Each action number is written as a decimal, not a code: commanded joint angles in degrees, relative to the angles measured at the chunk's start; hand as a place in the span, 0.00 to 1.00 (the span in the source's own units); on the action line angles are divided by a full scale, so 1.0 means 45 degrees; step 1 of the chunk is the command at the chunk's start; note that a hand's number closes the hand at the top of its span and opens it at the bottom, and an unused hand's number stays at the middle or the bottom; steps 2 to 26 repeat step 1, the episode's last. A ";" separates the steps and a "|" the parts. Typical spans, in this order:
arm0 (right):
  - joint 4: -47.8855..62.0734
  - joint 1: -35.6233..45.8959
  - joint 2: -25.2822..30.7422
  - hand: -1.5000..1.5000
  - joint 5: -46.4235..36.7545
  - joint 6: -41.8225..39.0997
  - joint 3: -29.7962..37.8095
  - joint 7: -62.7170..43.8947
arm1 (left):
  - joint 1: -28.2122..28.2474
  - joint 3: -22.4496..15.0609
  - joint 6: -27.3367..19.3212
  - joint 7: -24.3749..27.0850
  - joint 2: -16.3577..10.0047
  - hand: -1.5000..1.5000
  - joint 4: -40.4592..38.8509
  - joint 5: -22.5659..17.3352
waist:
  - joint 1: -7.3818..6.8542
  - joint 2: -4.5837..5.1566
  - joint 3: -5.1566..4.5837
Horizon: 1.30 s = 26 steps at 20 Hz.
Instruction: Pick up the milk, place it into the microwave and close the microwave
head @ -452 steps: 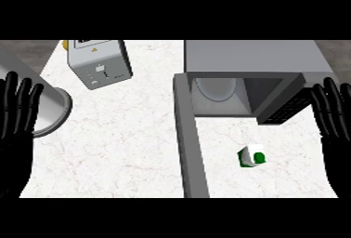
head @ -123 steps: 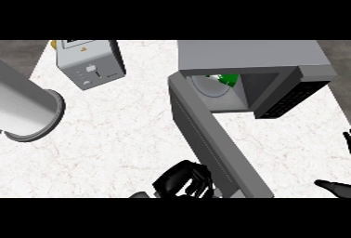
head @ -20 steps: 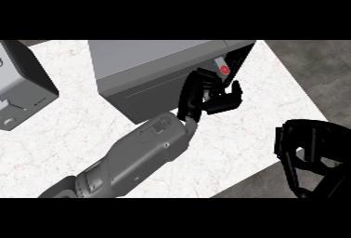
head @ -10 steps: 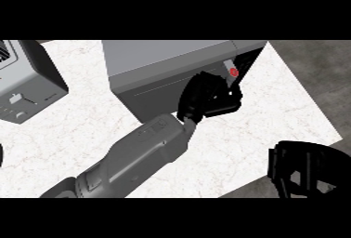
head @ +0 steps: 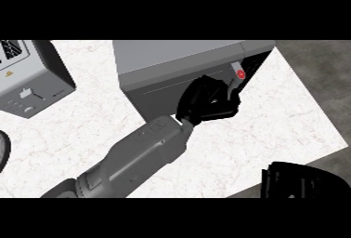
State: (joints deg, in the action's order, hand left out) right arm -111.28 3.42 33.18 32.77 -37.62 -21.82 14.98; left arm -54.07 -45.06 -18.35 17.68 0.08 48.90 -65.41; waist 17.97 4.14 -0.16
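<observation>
One big change versus six seconds back: on the microwave (head: 182, 58), the door (head: 156, 95) had stood swung wide open then. It now sat flush or near-flush against the body.

The left hand (head: 209, 100) was planted on the door's front face, just beside the control strip with the red button (head: 241, 73). Its fingers (head: 203, 88) looked extended and bunched together, pushing on the panel, clamped on nothing. Over the last second that hand barely shifted on the door. Mostly the view swung, bringing the toaster (head: 31, 79) further in at the left.

The milk wasn't visible. Six seconds back it sat inside the cavity, so my read was that it was shut in behind the door.

The right hand (head: 298, 179) hung low at the right, past the edge of the desk (head: 274, 121), with nothing visibly in it. Couldn't tell its state.

Meaning for the task: pick and place looked done, and the close was in its last bit. Couldn't confirm the latch, because the dark sliver by the control strip could have been a gap or just the panel. The next move probably called for finishing the push, then backing the left hand off.
</observation>
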 commanded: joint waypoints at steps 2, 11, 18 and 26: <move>-0.0740 -0.0492 -0.0248 1.00 -0.0342 0.0484 -0.0298 -0.0090 | 0.1030 0.1336 0.0054 0.0573 -0.0620 1.00 -0.1828 -0.0761 | -0.0374 0.0146 -0.0083; -0.0740 -0.0492 -0.0248 1.00 -0.0342 0.0484 -0.0298 -0.0090 | 0.1030 0.1336 0.0054 0.0573 -0.0620 1.00 -0.1828 -0.0761 | -0.0374 0.0146 -0.0083; -0.0740 -0.0492 -0.0248 1.00 -0.0342 0.0484 -0.0298 -0.0090 | 0.1030 0.1336 0.0054 0.0573 -0.0620 1.00 -0.1828 -0.0761 | -0.0374 0.0146 -0.0083; -0.0740 -0.0492 -0.0248 1.00 -0.0342 0.0484 -0.0298 -0.0090 | 0.1030 0.1336 0.0054 0.0573 -0.0620 1.00 -0.1828 -0.0761 | -0.0374 0.0146 -0.0083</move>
